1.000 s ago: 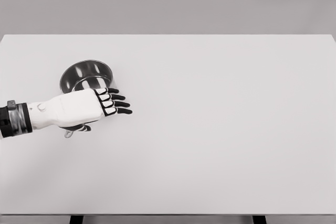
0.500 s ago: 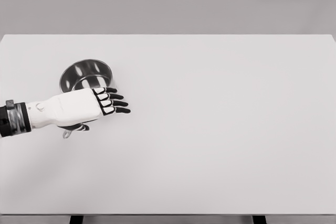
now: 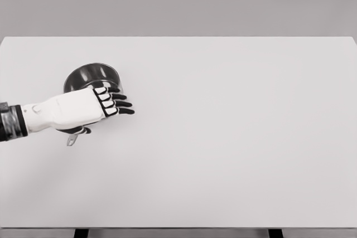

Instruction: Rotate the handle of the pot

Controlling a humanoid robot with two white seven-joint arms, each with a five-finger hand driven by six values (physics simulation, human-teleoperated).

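Note:
A small dark metal pot (image 3: 89, 74) stands on the left part of the white table (image 3: 223, 126). Its handle runs toward me and to the left; only the handle's ringed tip (image 3: 71, 139) shows below my wrist. My left hand (image 3: 114, 101) lies across the pot's near rim and the handle, with its black fingers (image 3: 124, 104) stretched out to the right and holding nothing I can see. The thumb (image 3: 77, 130) pokes out under the palm near the handle. Whether the palm touches the handle is hidden.
The table's left edge lies close to the pot, and its front edge runs along the bottom of the view. Two dark table legs (image 3: 81, 233) show below it.
My left hand has drifted up and slightly left, covering more of the pot's near rim. The visible handle tip has stayed almost in place.

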